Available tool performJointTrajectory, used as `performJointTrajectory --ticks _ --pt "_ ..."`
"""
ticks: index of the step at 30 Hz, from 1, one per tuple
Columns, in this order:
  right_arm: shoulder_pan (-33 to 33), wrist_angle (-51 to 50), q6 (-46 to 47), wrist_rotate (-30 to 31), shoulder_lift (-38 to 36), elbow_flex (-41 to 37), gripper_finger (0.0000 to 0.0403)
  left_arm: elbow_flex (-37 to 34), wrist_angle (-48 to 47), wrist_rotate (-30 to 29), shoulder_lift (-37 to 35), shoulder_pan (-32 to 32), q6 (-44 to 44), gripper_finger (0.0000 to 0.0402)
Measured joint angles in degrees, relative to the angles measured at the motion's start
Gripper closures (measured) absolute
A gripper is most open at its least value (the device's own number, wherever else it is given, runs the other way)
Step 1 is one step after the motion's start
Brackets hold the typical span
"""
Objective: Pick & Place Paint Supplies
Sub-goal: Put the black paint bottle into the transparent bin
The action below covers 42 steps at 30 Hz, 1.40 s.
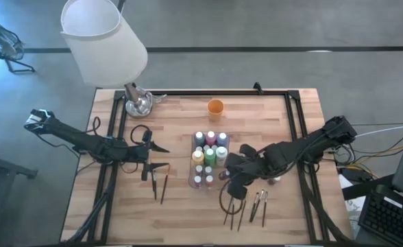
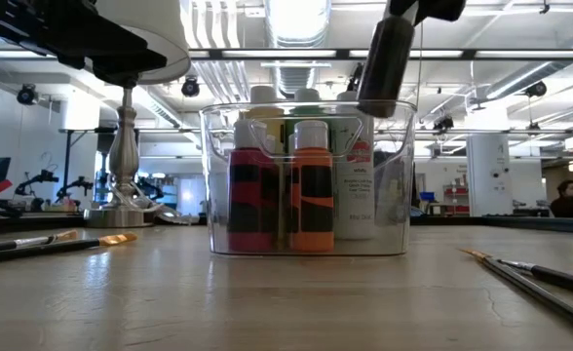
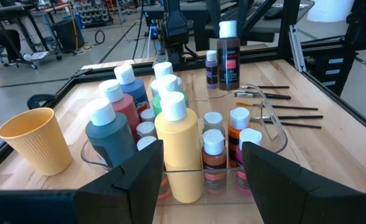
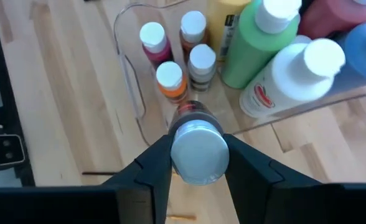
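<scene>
The right gripper was found clamped on a small dark paint bottle with a white cap, held above the table just beside the near end of the clear tray. The bottle was not yet inside the tray. Within the tray, many paint bottles were observed standing upright, among them yellow, green, white, blue and red ones, with smaller bottles at the near end. The left gripper was noted on the tray's left side, its fingers spread wide and holding nothing. Paintbrushes were recorded lying on the table near the right arm, and two more brushes near the left. An orange cup stood apart beyond the tray.
</scene>
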Motion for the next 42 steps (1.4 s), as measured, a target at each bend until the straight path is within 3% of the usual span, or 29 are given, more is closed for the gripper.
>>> performJointTrajectory --ticks 11,23,42 --pt "-1.6 4.2 -3.2 0.5 0.8 -0.4 0.0280 0.0 0.0 0.0 0.0 0.0 0.0 0.0179" --pt "-3.9 4.1 -6.7 0.2 6.5 -0.7 0.0277 0.0 0.0 0.0 0.0 0.0 0.0 0.0179" --pt "-7.8 8.1 -10.0 -5.3 13.8 -2.9 0.0288 0.0 -0.1 0.0 0.0 0.0 0.0 0.0179"
